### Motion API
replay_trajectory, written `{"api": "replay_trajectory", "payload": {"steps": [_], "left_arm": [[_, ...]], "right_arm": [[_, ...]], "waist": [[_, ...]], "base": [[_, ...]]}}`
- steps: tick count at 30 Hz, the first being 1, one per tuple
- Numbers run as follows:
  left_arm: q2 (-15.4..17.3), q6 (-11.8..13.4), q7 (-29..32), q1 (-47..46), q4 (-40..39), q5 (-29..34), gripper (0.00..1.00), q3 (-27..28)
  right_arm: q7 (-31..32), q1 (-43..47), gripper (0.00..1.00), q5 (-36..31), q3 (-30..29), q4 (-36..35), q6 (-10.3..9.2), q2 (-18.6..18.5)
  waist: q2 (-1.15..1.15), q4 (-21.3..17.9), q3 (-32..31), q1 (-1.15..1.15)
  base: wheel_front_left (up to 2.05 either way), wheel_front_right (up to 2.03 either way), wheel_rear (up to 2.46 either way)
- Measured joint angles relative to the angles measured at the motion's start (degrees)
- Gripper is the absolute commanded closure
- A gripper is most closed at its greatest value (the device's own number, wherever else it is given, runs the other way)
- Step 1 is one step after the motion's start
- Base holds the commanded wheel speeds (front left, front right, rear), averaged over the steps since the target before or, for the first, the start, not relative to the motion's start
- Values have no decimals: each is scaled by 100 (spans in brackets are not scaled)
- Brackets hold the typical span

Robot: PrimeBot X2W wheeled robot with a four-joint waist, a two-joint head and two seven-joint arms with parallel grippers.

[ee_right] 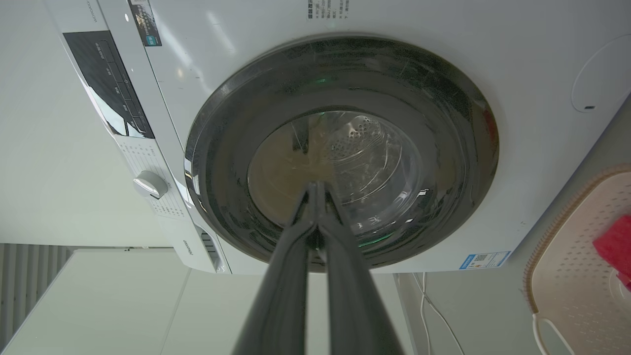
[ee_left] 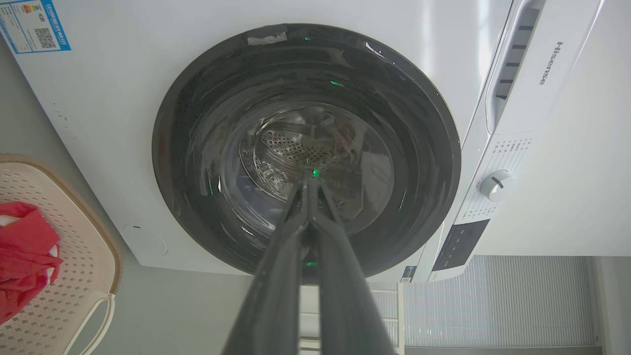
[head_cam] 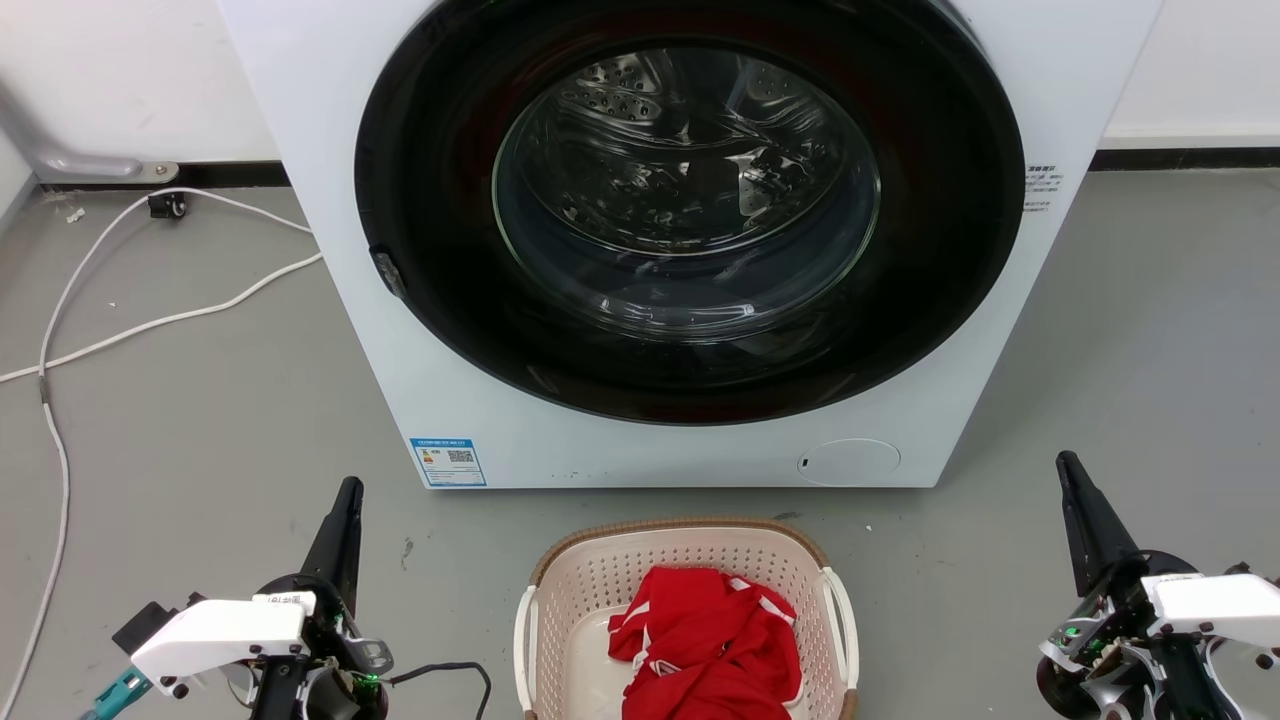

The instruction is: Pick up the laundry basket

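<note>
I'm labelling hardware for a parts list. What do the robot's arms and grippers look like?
The left gripper and right gripper each have long, dark, tapering fingers, a green light near the wrist and a white angular shell. A black cable loops by the left wrist, with a teal fitting nearby. The right wrist shows silvery metal parts.

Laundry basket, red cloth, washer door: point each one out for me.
laundry basket (head_cam: 620,565): head view, on its perforated far wall.
red cloth (head_cam: 710,640): head view, on the middle of the heap.
washer door (head_cam: 688,190): head view, on the glass centre.
</note>
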Motion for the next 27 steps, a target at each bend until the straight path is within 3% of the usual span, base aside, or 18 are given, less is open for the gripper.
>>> {"api": "replay_trajectory", "payload": {"steps": [24,25,27], "left_arm": [[-11,0,19,-1,1,2,100,10],[-13,0,19,3,11,2,0,9],[-32,0,19,70,96,1,0,-1]], "right_arm": [[2,0,100,-5,-5,0,0,5],[1,4,0,-5,-4,9,0,7],[0,74,0,-5,0,89,0,15]], "waist": [[0,0,0,0],[0,0,0,0],[0,0,0,0]], "base": [[0,0,0],[0,0,0],[0,0,0]]}}
